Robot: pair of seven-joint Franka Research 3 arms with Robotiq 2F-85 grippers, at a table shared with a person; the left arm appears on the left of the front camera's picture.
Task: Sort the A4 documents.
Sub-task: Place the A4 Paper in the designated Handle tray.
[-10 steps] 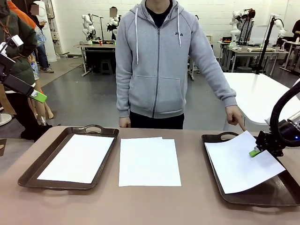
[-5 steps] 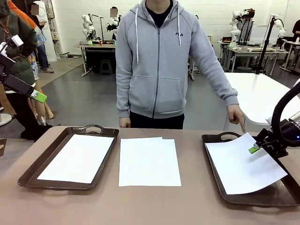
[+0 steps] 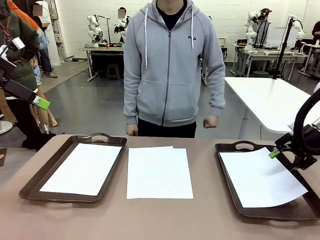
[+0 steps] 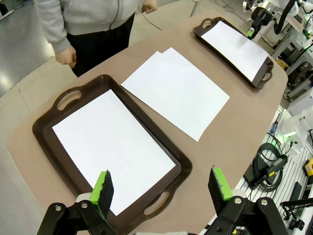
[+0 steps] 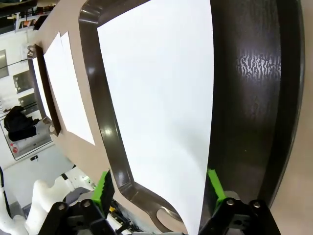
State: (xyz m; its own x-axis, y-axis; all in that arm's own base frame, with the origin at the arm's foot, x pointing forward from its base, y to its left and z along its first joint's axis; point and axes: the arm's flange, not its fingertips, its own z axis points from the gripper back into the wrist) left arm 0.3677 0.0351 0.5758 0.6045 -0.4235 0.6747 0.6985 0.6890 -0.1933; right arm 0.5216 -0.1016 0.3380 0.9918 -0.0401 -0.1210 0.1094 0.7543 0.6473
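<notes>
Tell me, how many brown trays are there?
2. The left tray lies on the robot's left side. The right tray lies on its right side. Both are in plain sight, so none seems hidden.

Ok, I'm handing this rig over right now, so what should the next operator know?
Left end effector: open, holding nothing, raised near the left tray.
Right end effector: open, just above the right tray.
Done: left sheet lies in the left tray, right sheet lies askew in the right tray.
Left: the middle stack, at least two sheets, on the bare table.
</notes>
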